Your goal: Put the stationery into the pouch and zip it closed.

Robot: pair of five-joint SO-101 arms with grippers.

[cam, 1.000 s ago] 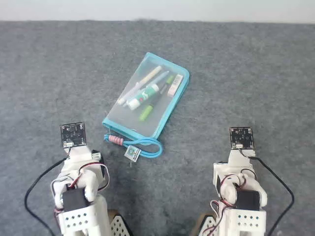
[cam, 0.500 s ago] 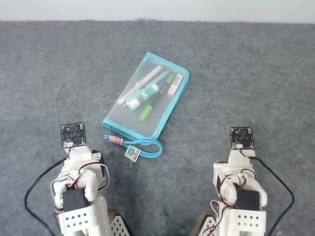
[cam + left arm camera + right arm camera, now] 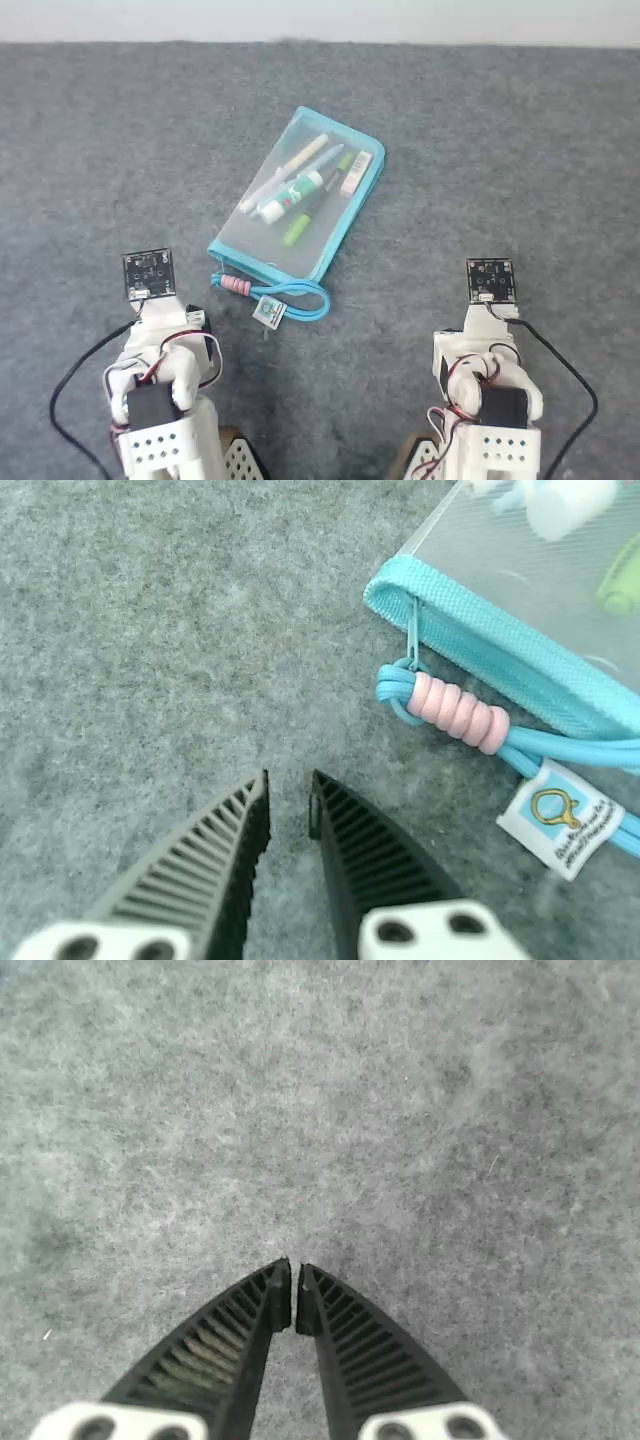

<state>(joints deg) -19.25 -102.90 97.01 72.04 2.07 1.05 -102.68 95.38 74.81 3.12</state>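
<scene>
**A:** Where is the pouch (image 3: 296, 205) sitting?

**B:** It is lying slantwise at the centre of the high frame on the grey tabletop (image 3: 500, 150), and the stationery (image 3: 300, 187) is showing through its clear side, all inside.

**A:** And the zip?

**B:** The zipper pull (image 3: 412, 630) is resting at the pouch's lower-left corner, beside the pink bead (image 3: 455, 712). The teal edge is looking closed, so I am judging the task finished, or nearly.

**A:** The tools?

**B:** The left tool (image 3: 288, 790) is hanging empty near the cord (image 3: 570, 745), jaws a sliver apart. The right tool (image 3: 294, 1272) is pinching together on nothing over bare tabletop.

Grey felt-like mat (image 3: 520, 150) covering the table, pale wall strip (image 3: 320, 20) along the far edge, even light
</scene>
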